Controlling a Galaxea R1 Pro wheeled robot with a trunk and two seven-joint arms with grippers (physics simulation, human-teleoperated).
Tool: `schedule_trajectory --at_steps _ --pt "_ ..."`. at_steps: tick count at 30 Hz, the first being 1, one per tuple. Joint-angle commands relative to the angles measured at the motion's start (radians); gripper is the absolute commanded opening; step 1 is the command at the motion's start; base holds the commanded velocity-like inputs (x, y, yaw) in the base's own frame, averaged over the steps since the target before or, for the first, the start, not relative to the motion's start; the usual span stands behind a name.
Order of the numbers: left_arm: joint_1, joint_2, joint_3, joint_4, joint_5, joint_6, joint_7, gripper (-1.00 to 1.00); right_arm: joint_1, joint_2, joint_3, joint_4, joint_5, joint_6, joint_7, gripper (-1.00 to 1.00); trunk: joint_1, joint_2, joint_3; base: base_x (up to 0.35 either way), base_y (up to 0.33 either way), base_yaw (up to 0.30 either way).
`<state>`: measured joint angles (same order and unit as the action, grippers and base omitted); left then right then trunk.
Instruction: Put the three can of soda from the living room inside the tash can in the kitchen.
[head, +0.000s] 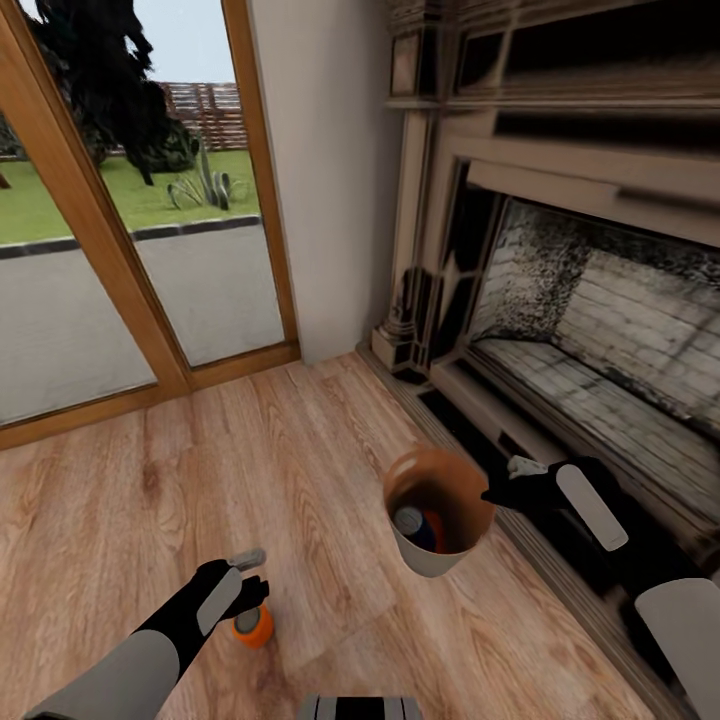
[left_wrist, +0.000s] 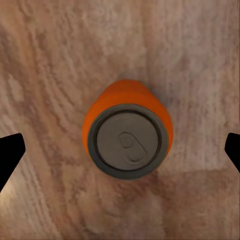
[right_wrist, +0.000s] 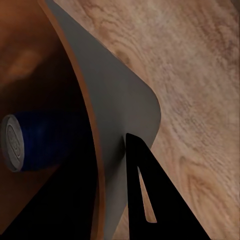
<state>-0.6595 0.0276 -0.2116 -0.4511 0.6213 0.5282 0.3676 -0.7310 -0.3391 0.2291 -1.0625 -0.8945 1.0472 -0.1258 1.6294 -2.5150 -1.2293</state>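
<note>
Living room: light wood plank floor (head: 300, 470), wood-framed glass doors (head: 130, 230) on one side, carved fireplace surround with brick firebox (head: 590, 300) on the other. Small round tapered bin, pale grey outside and brown inside (head: 437, 512), is held off the floor by the right gripper (head: 503, 493), jaws closed on the rim wall, one finger inside, one outside per the right wrist view. Inside the bin: a dark blue soda can (right_wrist: 37, 142) standing roughly upright, something orange beside it in the head view. Remaining bright orange soda can with silver top (left_wrist: 128, 136) stands upright on the floor directly under the left gripper (left_wrist: 120, 150), jaws wide open, holding nothing, fingertips either side and clear of the can. Step looks like the pick: can is roughly centred between the fingers, so drop straight down, no lateral correction, close around mid-body rather than the rim so it doesn't tip or squirt out. Keep the bin level meanwhile.
</note>
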Motion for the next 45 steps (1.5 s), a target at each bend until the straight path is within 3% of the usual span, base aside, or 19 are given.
schedule_trajectory --at_steps 1,12,39,45 --pt "0.0 0.0 0.0 0.0 0.0 0.0 0.0 1.0 -0.001 0.0 0.0 -0.001 -0.032 0.0 0.005 -1.0 0.0 0.0 -0.004 0.0 0.0 0.0" --pt "-0.051 0.001 0.003 0.001 0.003 -0.001 -0.007 1.0 -0.001 0.0 0.0 -0.001 -0.032 0.0 0.005 -1.0 0.005 -0.003 -0.046 0.0 0.0 0.0" --pt "-0.054 -0.005 -0.003 0.002 0.001 -0.002 -0.007 1.0 0.0 0.0 0.0 -0.002 -0.032 0.0 0.005 -1.0 0.017 -0.009 -0.151 0.0 0.0 0.0" --pt "-0.049 -0.005 -0.005 0.001 0.002 -0.006 -0.008 1.0 -0.001 0.0 0.0 -0.002 -0.032 0.0 0.005 -1.0 0.017 -0.009 -0.151 0.0 0.0 0.0"
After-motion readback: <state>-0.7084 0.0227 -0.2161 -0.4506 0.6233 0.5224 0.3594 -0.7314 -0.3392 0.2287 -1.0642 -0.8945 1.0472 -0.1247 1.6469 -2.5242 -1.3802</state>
